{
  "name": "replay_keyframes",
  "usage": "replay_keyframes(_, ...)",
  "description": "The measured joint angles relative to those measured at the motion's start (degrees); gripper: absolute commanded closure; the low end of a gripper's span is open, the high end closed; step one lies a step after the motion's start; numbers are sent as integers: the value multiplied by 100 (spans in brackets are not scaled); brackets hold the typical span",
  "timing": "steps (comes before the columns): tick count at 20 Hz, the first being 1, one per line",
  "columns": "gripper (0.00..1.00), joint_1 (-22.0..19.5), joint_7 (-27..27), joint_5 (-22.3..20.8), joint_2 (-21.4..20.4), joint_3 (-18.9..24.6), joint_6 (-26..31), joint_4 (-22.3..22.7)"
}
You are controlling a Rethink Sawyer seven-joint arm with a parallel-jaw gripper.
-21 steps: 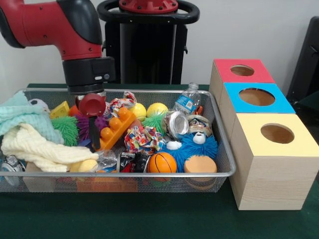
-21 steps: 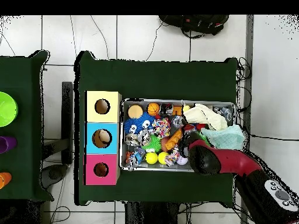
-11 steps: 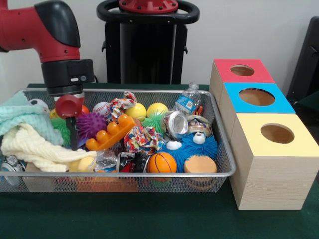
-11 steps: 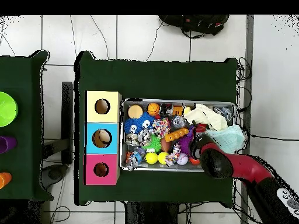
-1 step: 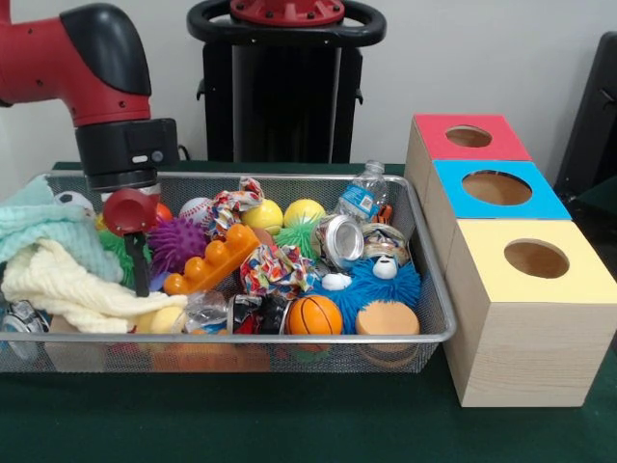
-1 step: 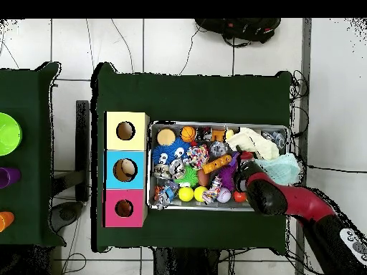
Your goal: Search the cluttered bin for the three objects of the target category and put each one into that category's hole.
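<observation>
The dark green surface (image 5: 289, 424) carries a wire mesh bin (image 5: 434, 313) full of toys and, just beside it, a row of three wooden boxes (image 5: 511, 347) with red, blue and yellow holed tops.

We see a wire mesh bin (image 5: 424, 253) on the bench, heaped with toys. Among them lie a small basketball (image 5: 314, 314) at the near rim, two yellow balls (image 5: 304, 211) side by side toward the far wall, a white baseball (image 5: 195, 209) beside them, and a purple spiky ball (image 5: 175, 241) touching an orange block (image 5: 214, 260). A blue furry toy (image 5: 378, 286) sits near the bin's end closest to the boxes. Just beside that end stand three wooden boxes in a row, each with a round hole on top: red box (image 5: 468, 137), blue box (image 5: 496, 188), yellow box (image 5: 535, 260).
</observation>
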Motion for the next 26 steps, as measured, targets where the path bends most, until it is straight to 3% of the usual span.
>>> replay_keyframes(15,0,331,0,-3,71,195,302,-629)
replay_keyframes(26,0,363,0,38,52,297,334,-645)
